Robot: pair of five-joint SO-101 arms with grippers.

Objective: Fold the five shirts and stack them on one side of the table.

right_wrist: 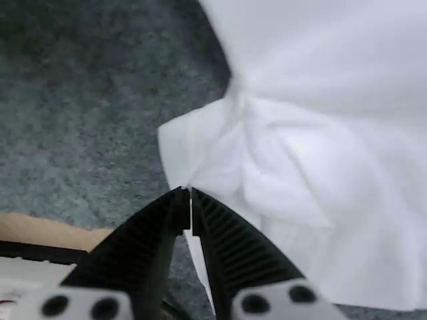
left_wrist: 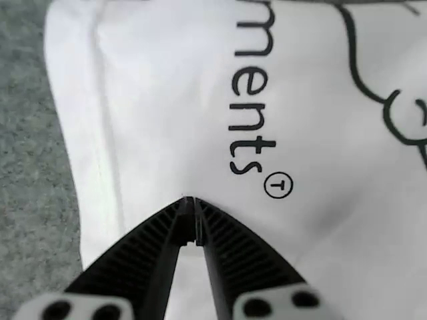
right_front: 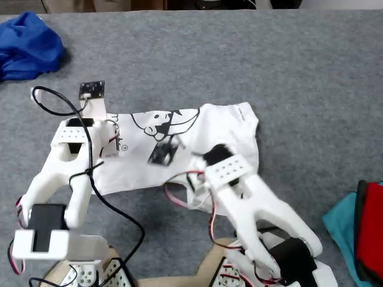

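White shirt (right_front: 227, 125) lies flat, long axis side to side; left claw (left_wrist: 189, 205), right claw (right_wrist: 186, 195) both pressed together against it

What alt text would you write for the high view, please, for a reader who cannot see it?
A white shirt with black print lies spread on a grey table, with the left arm and right arm extended over it from the near side. A blue shirt sits crumpled far left; red cloth and teal cloth lie at the right edge.
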